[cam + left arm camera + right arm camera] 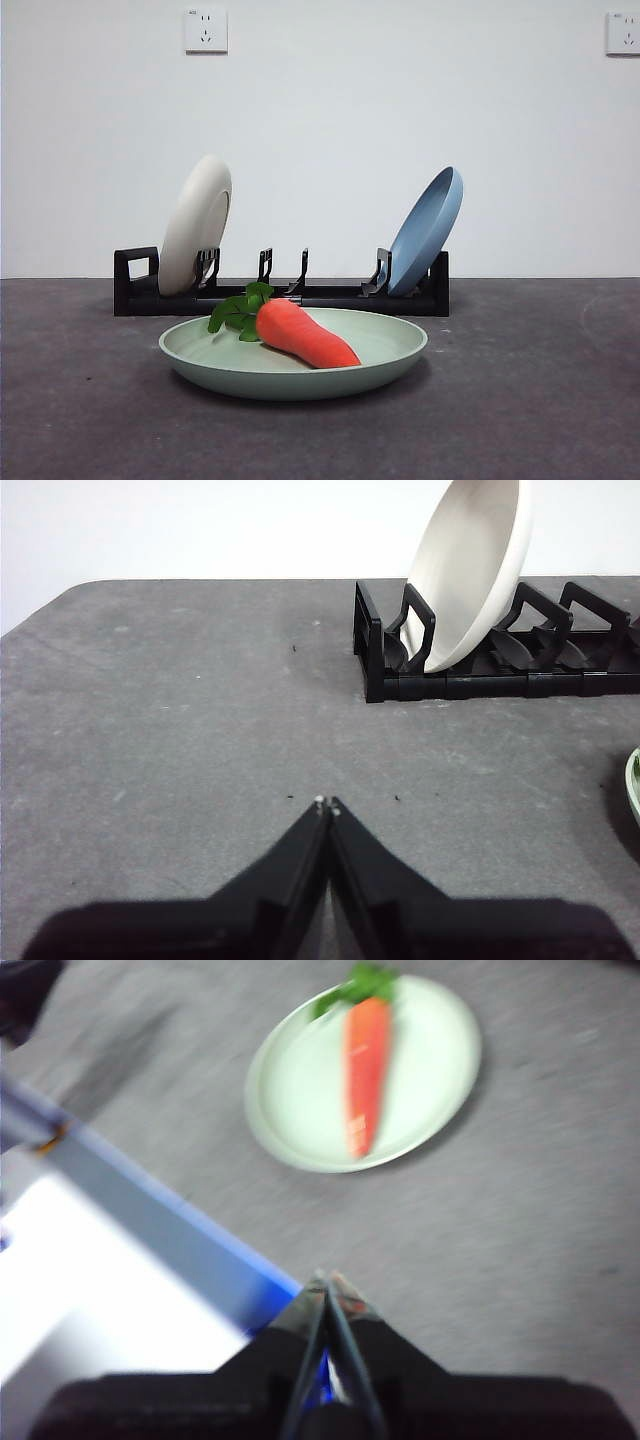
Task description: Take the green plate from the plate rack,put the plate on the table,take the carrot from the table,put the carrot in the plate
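The green plate [390, 352] lies flat on the table [530, 400] in front of the plate rack [340, 297]. The carrot [305, 334] rests inside it, leaves toward the rack. The right wrist view, blurred, shows the same green plate [420, 1070] with the carrot [365, 1060] on it, well away from my right gripper [328, 1282], which is shut and empty. My left gripper [327, 805] is shut and empty above bare table, off the rack's [470, 680] looped end. A sliver of the green plate [634, 785] shows at that view's edge. Neither arm appears in the front view.
A cream-white plate [195, 225] leans in the rack's left slot and a blue plate [428, 230] in its right slot; the middle slots hold nothing. A blue-edged table border [170, 1230] and a bright white area lie close to my right gripper.
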`<control>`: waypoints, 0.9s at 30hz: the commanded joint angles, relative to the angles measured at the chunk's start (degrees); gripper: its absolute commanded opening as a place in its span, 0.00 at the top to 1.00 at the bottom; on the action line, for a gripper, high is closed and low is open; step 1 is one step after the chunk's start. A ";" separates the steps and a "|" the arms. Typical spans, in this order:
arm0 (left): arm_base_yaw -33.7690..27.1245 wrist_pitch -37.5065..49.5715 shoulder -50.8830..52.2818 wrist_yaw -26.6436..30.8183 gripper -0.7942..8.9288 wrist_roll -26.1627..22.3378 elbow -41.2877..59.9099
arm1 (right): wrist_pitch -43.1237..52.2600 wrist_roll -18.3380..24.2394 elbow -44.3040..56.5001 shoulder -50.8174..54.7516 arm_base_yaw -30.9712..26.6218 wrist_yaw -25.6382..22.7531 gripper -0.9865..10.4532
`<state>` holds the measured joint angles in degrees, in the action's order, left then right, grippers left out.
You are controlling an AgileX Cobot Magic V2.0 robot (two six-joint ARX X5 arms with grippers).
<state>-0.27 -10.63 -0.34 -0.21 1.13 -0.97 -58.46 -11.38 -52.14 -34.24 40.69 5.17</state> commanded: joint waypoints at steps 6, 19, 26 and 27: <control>-0.20 0.26 0.17 0.02 0.92 0.37 0.76 | 13.49 11.04 4.85 8.50 -19.06 5.20 0.91; -0.20 0.26 0.17 0.02 0.92 0.37 0.76 | 44.50 8.20 33.00 24.76 -35.10 6.64 0.91; -0.20 0.26 0.17 0.02 0.92 0.37 0.76 | 50.53 7.06 45.86 31.52 -35.10 3.63 0.91; -0.20 0.26 0.17 0.02 0.92 0.37 0.76 | 50.56 6.05 47.32 32.46 -35.10 2.86 0.91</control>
<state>-0.27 -10.61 -0.34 -0.23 1.13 -0.97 -8.38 -3.49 -6.28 -2.39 5.65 8.64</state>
